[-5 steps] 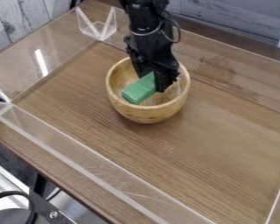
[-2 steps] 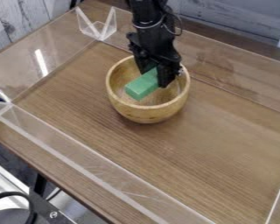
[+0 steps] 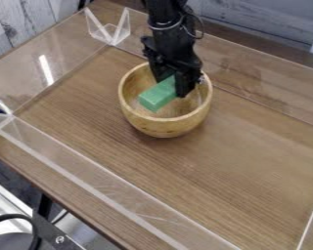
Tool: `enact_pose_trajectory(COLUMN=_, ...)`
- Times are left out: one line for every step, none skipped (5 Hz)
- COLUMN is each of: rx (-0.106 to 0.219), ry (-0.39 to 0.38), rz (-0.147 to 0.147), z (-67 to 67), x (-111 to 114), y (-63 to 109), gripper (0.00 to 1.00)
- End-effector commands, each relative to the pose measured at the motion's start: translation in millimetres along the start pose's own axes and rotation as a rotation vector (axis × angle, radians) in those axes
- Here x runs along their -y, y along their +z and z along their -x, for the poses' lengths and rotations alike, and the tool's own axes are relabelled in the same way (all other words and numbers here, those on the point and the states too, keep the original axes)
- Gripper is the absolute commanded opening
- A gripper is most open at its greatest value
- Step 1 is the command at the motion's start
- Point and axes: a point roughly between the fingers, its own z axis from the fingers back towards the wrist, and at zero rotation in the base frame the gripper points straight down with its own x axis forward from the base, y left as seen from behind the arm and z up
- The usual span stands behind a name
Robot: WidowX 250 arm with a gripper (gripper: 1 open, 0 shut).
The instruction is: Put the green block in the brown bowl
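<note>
The black pincer [image 3: 176, 86] hangs from the top of the frame and points straight down into the brown bowl [image 3: 164, 120], a little above the middle of the picture. Its two dark fingers [image 3: 186, 83] reach below the rim, and the green block [image 3: 158, 97] sits tilted against them, with its upper end between or just beside the fingers and its lower end toward the bottom of the bowl. The jaws stand partly apart, but from this view it is not possible to tell if they press the block or only stand next to it. The block is inside the bowl, in its upper part, leaning to the left of the fingers. The bowl rests on the wooden worktop [image 3: 211, 186], which fills most of the frame. A clear plastic wall [image 3: 67, 161] goes around the worktop, with bright edges on the left and lower sides. In the upper left, a small clear angular piece [image 3: 111, 27] stands near the wall, well apart from the bowl
</note>
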Motion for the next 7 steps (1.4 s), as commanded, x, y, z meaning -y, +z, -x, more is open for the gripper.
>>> enact_pose_trajectory(rx=0.049, ry=0.014, rz=-0.05, z=-15.2, x=-4, y=11.5, gripper=0.0)
enact_pose_trajectory(rx=0.038, ry=0.04, rz=-0.077, z=-15.3, x=-5, y=7.2, gripper=0.0)
enact_pose_trajectory(rx=0.022, ry=0.083, rz=-0.075, z=-17.1, x=-8, y=-1.4, gripper=0.0)
enact_pose_trajectory(rx=0.011, ry=0.127, rz=-0.073, z=-19.2, x=-10, y=-5.9, gripper=1.0)
enact_pose_trajectory(rx=0.04, ry=0.113, rz=-0.084, z=-16.9, x=-6, y=-4.9, gripper=1.0)
enact_pose_trajectory(rx=0.066, ry=0.097, rz=-0.094, z=-14.2, x=-3, y=-6.6, gripper=1.0)
enact_pose_trajectory(rx=0.08, ry=0.073, rz=-0.074, z=-17.1, x=-3, y=-2.5, gripper=1.0)
